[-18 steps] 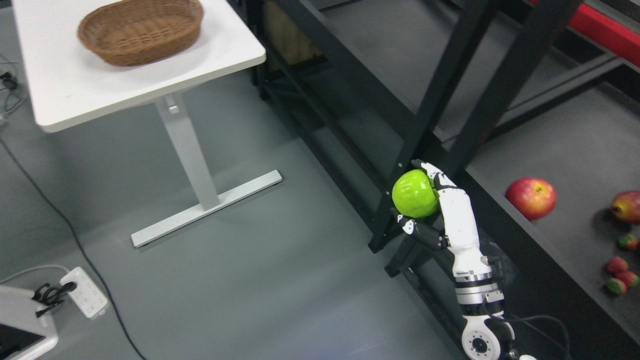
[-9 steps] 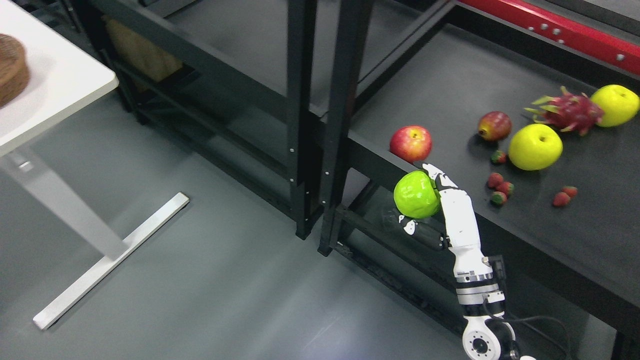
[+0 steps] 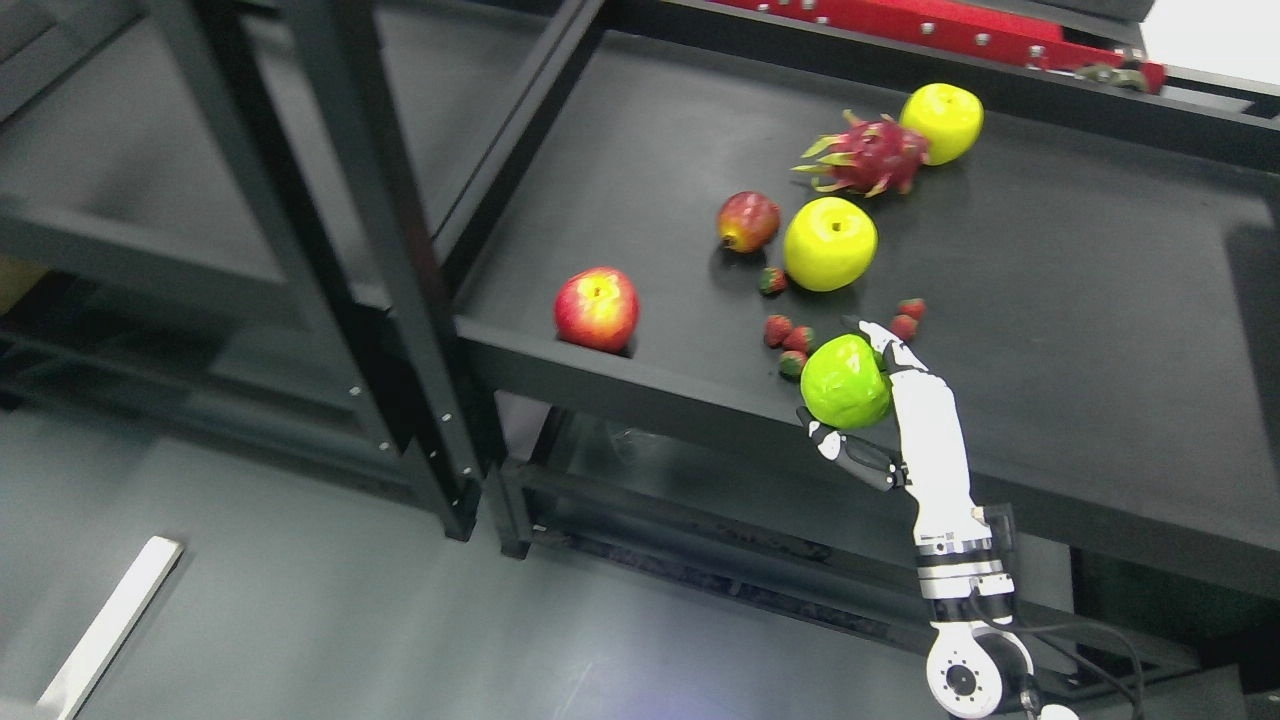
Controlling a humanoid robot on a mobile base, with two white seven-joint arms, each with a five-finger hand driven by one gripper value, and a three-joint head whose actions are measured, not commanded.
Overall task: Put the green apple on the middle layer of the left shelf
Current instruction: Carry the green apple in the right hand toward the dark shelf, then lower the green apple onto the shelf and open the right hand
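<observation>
My right hand (image 3: 868, 385) comes up from the lower right and is shut on a bright green apple (image 3: 845, 382). The apple hangs over the front edge of a black shelf layer (image 3: 1050, 300) that carries several fruits. A second black shelf unit (image 3: 170, 200) stands to the left, beyond the upright posts (image 3: 390, 260). The left hand is out of view.
On the shelf layer lie a red apple (image 3: 597, 308), two yellow apples (image 3: 830, 243) (image 3: 941, 121), a dragon fruit (image 3: 864, 156), a small red fruit (image 3: 748, 220) and several strawberries (image 3: 790, 335). A red beam (image 3: 930, 25) runs along the back. Grey floor (image 3: 300, 620) lies below.
The camera has swung right: the white table and basket have left the picture and the fruit shelf has come into full view. The hand keeps the apple, now above the shelf's front edge.
</observation>
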